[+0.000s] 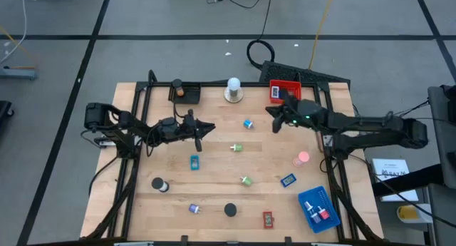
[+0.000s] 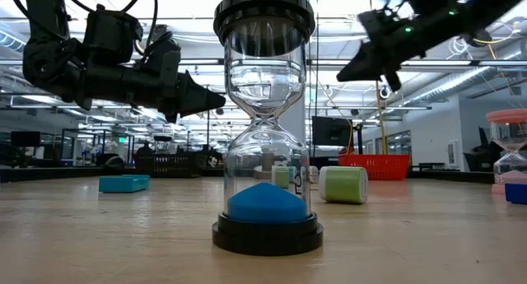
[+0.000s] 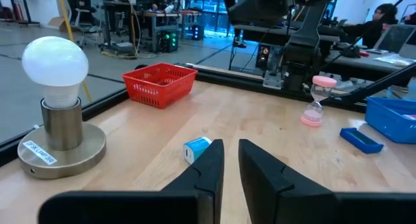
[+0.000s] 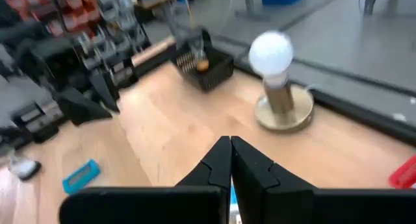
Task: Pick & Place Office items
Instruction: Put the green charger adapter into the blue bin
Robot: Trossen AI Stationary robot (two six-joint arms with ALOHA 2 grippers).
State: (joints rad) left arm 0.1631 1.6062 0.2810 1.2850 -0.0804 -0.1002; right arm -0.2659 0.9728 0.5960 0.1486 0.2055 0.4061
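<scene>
Office items lie scattered on the wooden table (image 1: 214, 196): a blue roll (image 1: 248, 123), green rolls (image 1: 236, 147) (image 1: 246, 180), blue rectangles (image 1: 194, 162) (image 1: 288, 180), a red rectangle (image 1: 268, 219), a pink hourglass (image 1: 303, 158), and a black-capped hourglass with blue sand (image 2: 265, 128). My left gripper (image 1: 211, 127) hovers left of the blue roll (image 3: 197, 149), its fingers a narrow gap apart and empty. My right gripper (image 1: 273, 120) hovers just right of that roll, shut and empty (image 4: 231, 152).
A red tray (image 1: 285, 93) stands at the far right, a black tray (image 1: 185, 93) at the far left, and a blue tray (image 1: 317, 207) with items at the near right. A white bulb on a round base (image 1: 233, 89) stands at the far middle. A black frame (image 1: 135, 132) flanks both sides.
</scene>
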